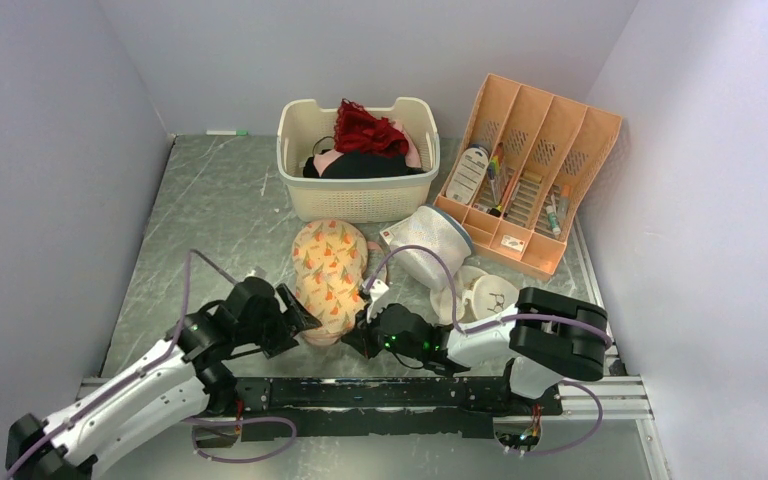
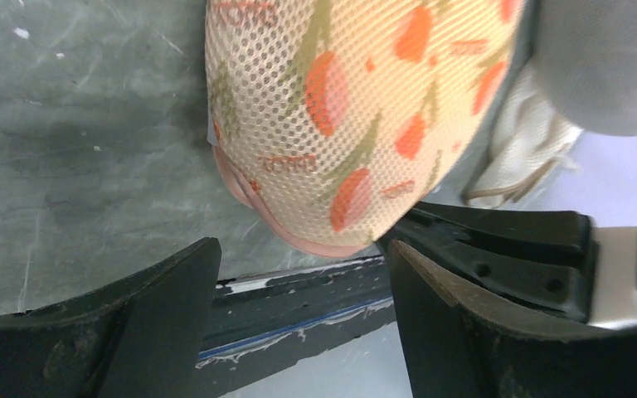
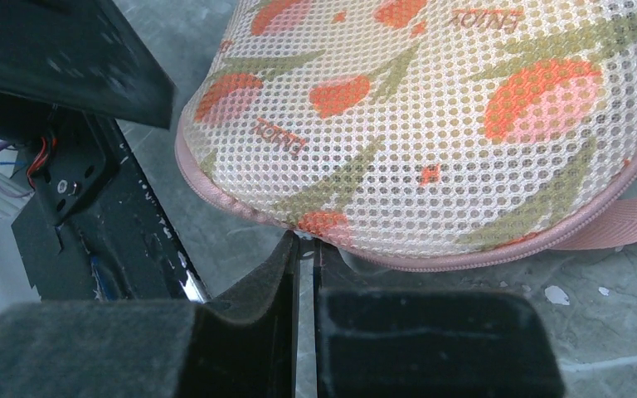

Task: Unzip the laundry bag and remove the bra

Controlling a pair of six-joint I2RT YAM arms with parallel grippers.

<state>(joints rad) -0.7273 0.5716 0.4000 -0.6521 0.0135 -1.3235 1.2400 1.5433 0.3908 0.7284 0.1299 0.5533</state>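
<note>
The laundry bag (image 1: 330, 270), cream with orange floral print and pink edging, lies flat in the middle of the table, zipped. It also shows in the left wrist view (image 2: 348, 108) and the right wrist view (image 3: 431, 124). My left gripper (image 1: 300, 318) is open at the bag's near left end, its jaws apart just short of the pink edge (image 2: 303, 249). My right gripper (image 1: 360, 335) is at the bag's near right edge, pinched shut on a thin zipper pull at the pink seam (image 3: 305, 240). The bra is hidden.
A cream basket (image 1: 358, 190) with a red lacy garment (image 1: 368, 128) stands behind the bag. A white mesh dome bag (image 1: 430, 240) and round white flat bags (image 1: 485, 295) lie to the right. An orange file organizer (image 1: 530, 170) stands at the back right. A black rail (image 1: 390, 392) runs along the near edge.
</note>
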